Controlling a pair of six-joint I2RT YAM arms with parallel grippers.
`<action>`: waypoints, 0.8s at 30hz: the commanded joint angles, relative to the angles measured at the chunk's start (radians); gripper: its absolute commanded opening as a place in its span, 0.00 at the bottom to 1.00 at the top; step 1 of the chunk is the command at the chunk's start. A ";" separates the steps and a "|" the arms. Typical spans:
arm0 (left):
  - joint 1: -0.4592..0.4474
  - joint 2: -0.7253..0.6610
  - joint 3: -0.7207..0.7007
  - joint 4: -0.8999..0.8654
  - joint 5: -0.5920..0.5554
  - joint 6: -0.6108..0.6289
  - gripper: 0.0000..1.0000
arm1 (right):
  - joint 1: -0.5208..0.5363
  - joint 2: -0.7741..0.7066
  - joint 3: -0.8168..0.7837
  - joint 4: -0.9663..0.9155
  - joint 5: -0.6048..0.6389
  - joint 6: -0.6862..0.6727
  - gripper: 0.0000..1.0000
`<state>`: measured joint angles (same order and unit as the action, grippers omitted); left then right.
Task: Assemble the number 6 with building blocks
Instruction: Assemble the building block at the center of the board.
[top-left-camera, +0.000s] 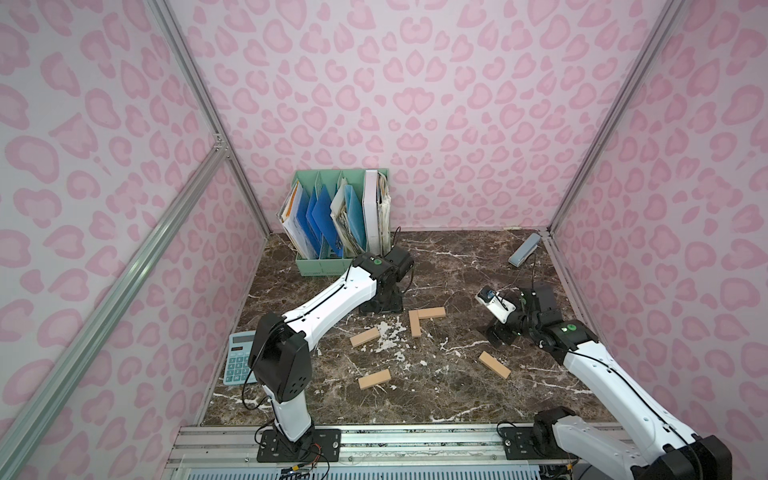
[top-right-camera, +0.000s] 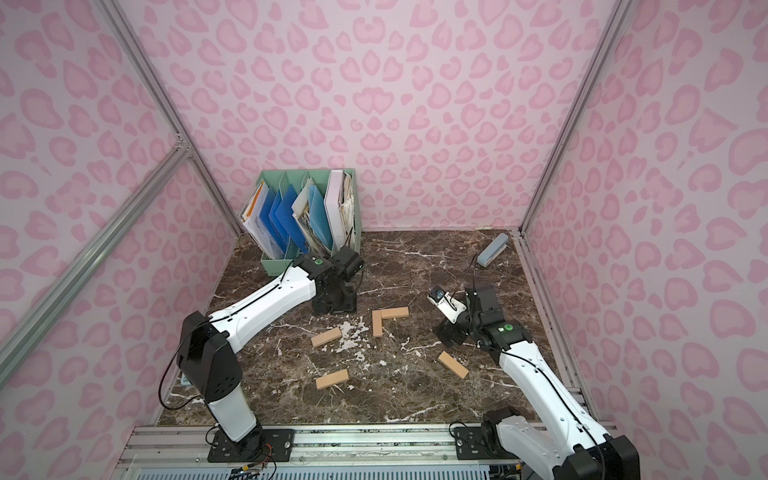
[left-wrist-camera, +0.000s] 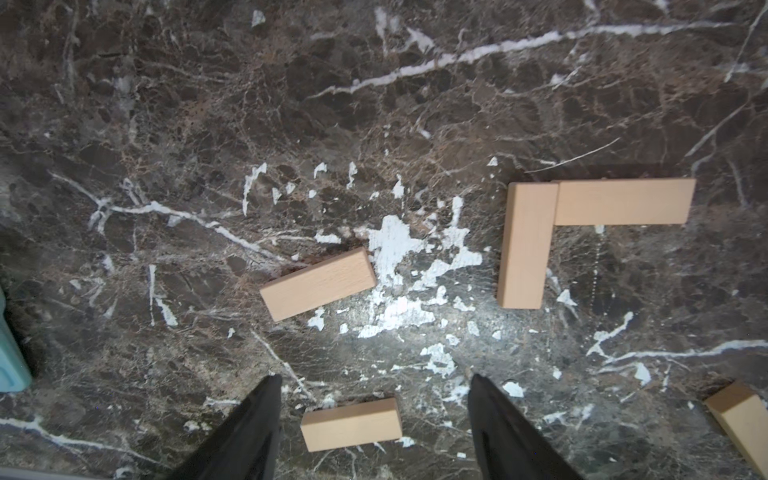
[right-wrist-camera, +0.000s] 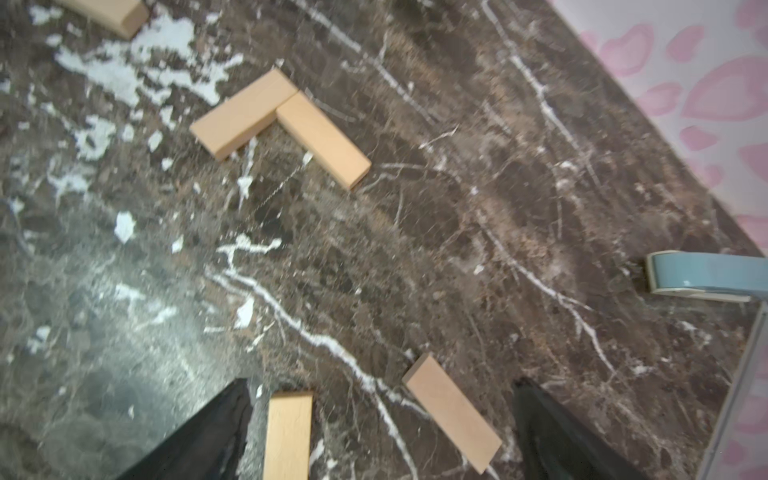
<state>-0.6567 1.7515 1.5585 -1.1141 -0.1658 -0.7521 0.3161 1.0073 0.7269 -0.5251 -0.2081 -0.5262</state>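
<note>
Tan building blocks (top-left-camera: 365, 336): two touch in an L (top-left-camera: 414, 324) mid worktop (top-left-camera: 457, 270), four lie loose around it, apart | number 6 (top-right-camera: 392, 312): only that L laid | left tool (left-wrist-camera: 374, 378): jaws spread, holding nothing | right tool (right-wrist-camera: 381, 380): jaws spread wide, holding nothing

Green file rack (top-left-camera: 320, 268) stuffed with folders (top-left-camera: 322, 216) at back of dark marble tabletop (top-left-camera: 457, 270); teal calculator (top-left-camera: 237, 362) left edge; grey-blue case (top-left-camera: 524, 250) back-right corner.

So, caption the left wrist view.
Open left hand over marble tabletop; two wooden blocks form an L, three lie loose.
</note>
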 joint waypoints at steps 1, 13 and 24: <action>0.002 -0.031 -0.040 0.022 0.002 0.037 0.75 | -0.013 0.011 -0.015 -0.125 -0.095 -0.090 0.99; 0.022 -0.118 -0.177 0.111 0.045 0.117 0.75 | -0.017 0.216 0.029 -0.261 -0.073 -0.176 0.89; 0.045 -0.165 -0.250 0.184 0.081 0.145 0.75 | -0.017 0.303 -0.005 -0.282 -0.049 -0.137 0.69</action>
<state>-0.6125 1.5936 1.3102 -0.9527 -0.1009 -0.6250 0.2996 1.2964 0.7231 -0.8066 -0.2672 -0.6811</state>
